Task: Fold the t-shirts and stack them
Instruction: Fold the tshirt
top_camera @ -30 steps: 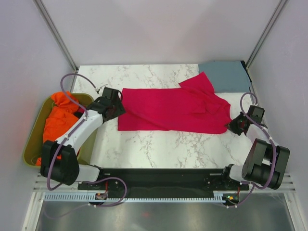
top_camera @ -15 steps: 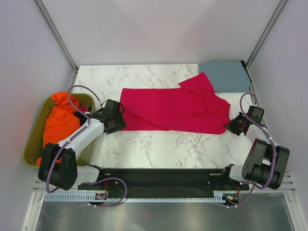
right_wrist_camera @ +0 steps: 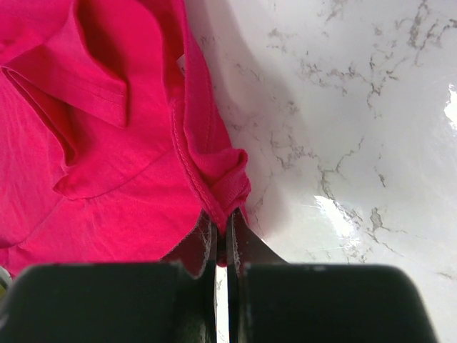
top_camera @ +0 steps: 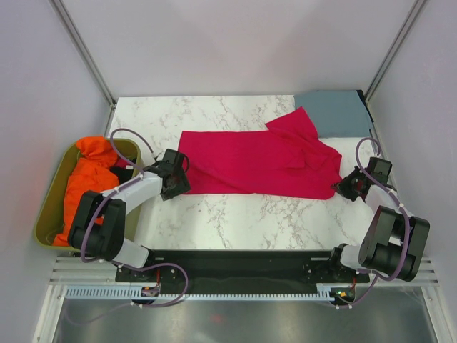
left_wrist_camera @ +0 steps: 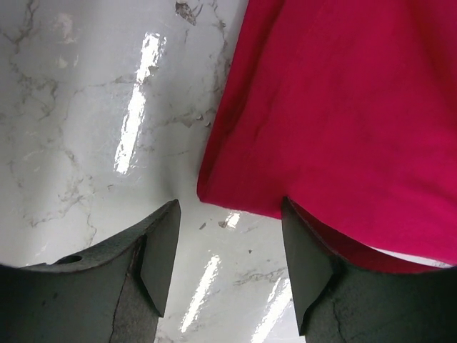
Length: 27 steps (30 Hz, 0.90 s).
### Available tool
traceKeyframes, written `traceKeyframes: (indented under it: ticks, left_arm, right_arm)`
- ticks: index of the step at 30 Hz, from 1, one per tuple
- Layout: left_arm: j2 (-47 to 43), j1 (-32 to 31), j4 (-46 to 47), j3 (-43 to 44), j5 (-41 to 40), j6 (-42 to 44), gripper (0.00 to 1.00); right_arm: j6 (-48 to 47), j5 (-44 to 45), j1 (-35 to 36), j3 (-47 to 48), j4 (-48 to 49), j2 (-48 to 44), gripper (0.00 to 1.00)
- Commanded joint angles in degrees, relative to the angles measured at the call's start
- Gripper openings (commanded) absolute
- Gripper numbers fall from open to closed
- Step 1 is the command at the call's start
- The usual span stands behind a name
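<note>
The crimson-red t-shirt (top_camera: 257, 163) lies spread across the marble table, one sleeve flipped toward the back right. The slate blue-grey t-shirt (top_camera: 334, 112) lies folded at the back right corner. My left gripper (top_camera: 178, 184) is open at the red shirt's near left corner; in the left wrist view the corner (left_wrist_camera: 214, 187) lies just ahead of the gap, and the right finger (left_wrist_camera: 307, 264) overlaps the cloth edge. My right gripper (top_camera: 344, 188) is shut on the shirt's near right corner, a bunched hem (right_wrist_camera: 225, 182) pinched between its fingers.
An olive bin (top_camera: 50, 214) off the table's left edge holds orange cloth (top_camera: 89, 175). White walls and metal posts enclose the back and sides. Bare marble (top_camera: 250, 218) lies between the shirt and the near edge.
My left gripper has moved down and toward the near edge along the shirt's left side, coming to its near left corner. The right gripper and the shirt have barely moved.
</note>
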Motion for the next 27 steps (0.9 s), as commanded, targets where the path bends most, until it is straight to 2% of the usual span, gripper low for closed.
traceKeyframes:
  ticks: [1, 7, 11, 13, 15, 16, 19, 27]
  left_arm:
    - [1.9, -0.2, 3.4, -0.1, -2.9, -2.2, 0.64]
    - [2.9, -0.2, 5.5, 0.4, -5.5, -1.1, 0.52]
    - [3.1, -0.2, 7.0, 0.7, -6.5, 0.2, 0.29]
    - [2.8, -0.2, 7.3, 1.1, -6.3, 1.3, 0.23]
    - [2.2, -0.2, 7.7, 1.2, -6.3, 2.1, 0.11]
    - [1.4, -0.2, 7.9, 1.3, -6.4, 2.6, 0.02]
    - [-0.6, -0.2, 7.5, 1.8, -6.3, 2.8, 0.02]
    - [-10.6, 0.3, -4.7, 3.8, -10.9, 0.5, 0.02]
  right_arm:
    - [0.0, -1.4, -0.1, -0.4, 1.9, -0.1, 0.0]
    - [0.1, -2.0, -0.2, -0.4, 1.9, 0.5, 0.0]
    - [0.0, -1.6, -0.1, -0.4, 1.9, 0.7, 0.0]
    - [0.1, -1.3, -0.1, -0.3, 1.9, 1.0, 0.0]
    - [0.0, -0.9, -0.1, -0.3, 2.0, 0.9, 0.0]
    - [0.1, -0.6, -0.1, -0.2, 1.8, 1.0, 0.0]
    - [0.2, 0.0, -0.1, 0.9, 0.8, 1.0, 0.0]
    - [0.8, 1.7, -6.5, 2.9, -3.9, -3.1, 0.0]
